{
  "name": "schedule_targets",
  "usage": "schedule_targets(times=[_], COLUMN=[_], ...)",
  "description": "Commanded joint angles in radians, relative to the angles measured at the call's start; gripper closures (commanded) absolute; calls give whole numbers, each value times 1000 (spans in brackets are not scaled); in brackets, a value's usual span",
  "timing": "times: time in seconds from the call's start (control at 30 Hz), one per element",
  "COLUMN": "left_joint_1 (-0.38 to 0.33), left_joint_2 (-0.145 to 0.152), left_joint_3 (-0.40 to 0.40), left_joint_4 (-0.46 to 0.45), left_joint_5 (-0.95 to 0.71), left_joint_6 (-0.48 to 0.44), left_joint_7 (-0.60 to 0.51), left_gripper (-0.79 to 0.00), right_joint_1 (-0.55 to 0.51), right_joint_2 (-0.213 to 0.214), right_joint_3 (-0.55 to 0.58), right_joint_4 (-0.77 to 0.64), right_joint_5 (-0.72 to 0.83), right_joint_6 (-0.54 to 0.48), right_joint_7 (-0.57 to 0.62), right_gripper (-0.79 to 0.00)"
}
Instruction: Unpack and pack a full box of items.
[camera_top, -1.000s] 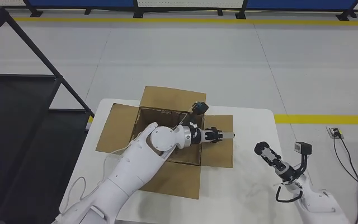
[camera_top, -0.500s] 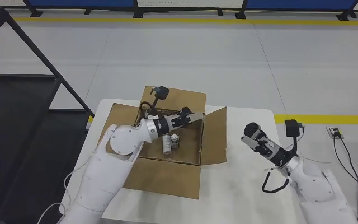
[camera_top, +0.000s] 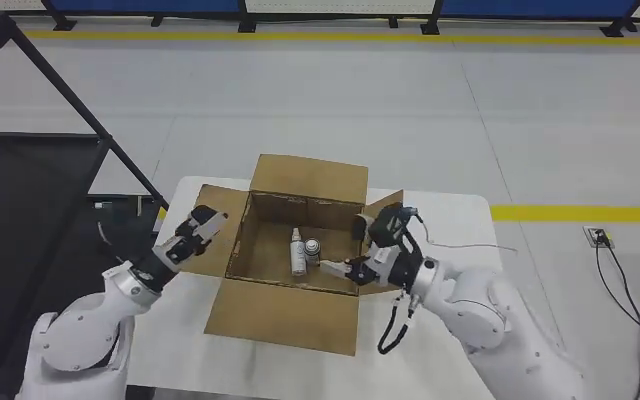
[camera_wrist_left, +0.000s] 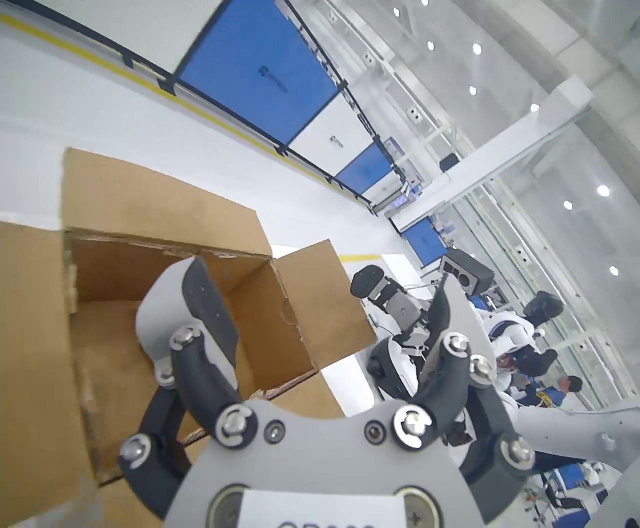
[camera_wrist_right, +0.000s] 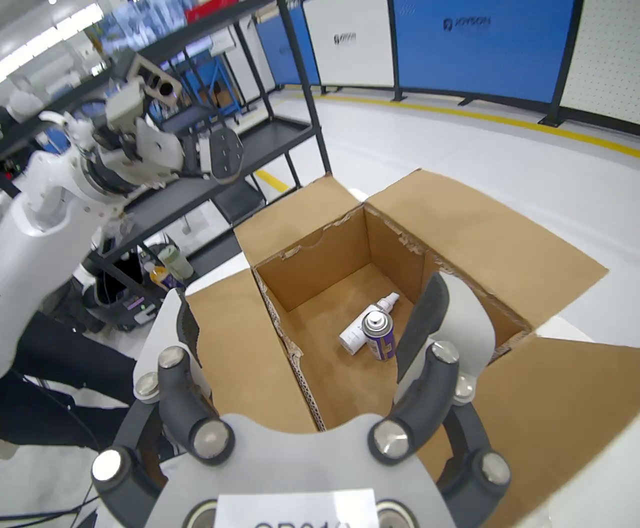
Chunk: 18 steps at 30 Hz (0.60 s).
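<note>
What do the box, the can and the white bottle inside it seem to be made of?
Box: corrugated cardboard, matte brown; the fluting shows at the torn edges.
Can: probably metal; shiny silver top, purple printed side.
Bottle: likely plastic, with a smooth white body; the look does not settle it.

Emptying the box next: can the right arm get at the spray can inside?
Probably yes. The right gripper hangs open at the box rim, the top is open, and nothing covers the spray can; a white bottle lies beside it.
</note>
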Motion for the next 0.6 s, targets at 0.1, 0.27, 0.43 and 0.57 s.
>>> schedule_targets(times=[0.1,0.27,0.43,0.57], left_joint_1=[111,134,134,135], left_joint_2=[9,14,14,14], left_joint_3=[-111,-119,-119,-117], left_joint_4=[-20,-28,-28,-27], left_joint_5=[-60,-52,-52,-54], left_joint_6=[-38,-48,-48,-45], left_joint_7=[5,-42,-42,-41], left_gripper=[-785,-785,-785,-785], right_joint_1=[157,194,194,181], right_joint_2=[-51,-67,-67,-70], right_joint_3=[-170,-203,-203,-210], right_joint_4=[103,150,150,157], right_joint_5=[-21,-6,-6,-23], right_joint_6=[125,163,163,180], right_joint_7=[64,74,74,55], right_gripper=[-785,-785,-785,-785])
